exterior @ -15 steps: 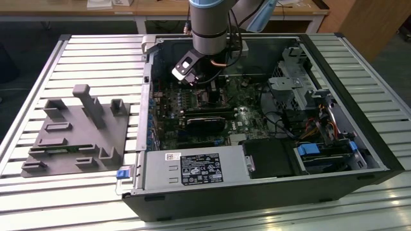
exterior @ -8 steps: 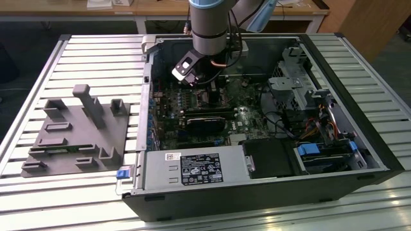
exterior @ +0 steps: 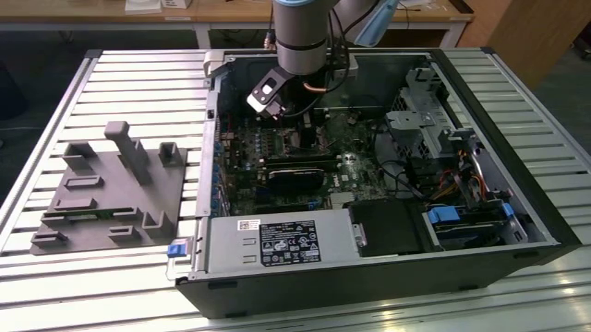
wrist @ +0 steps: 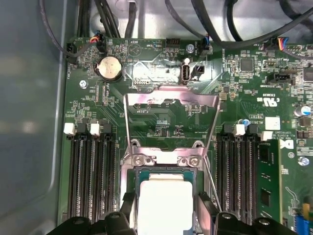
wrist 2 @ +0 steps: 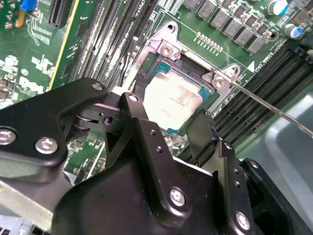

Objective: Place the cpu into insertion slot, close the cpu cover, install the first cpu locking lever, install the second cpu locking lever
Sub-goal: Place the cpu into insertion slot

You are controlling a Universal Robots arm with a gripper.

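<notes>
Gripper up close, black fingers open on either side of the cpu, which sits flat in the insertion slot. cpu cover is flipped back open. Near edge of the cpu is cut off in the first wrist view.

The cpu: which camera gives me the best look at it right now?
The second wrist view: most of the cpu shows at the insertion slot, partly behind the claw. The first wrist view cuts the cpu off at the picture's edge. In the exterior view the arm blocks that spot.
</notes>
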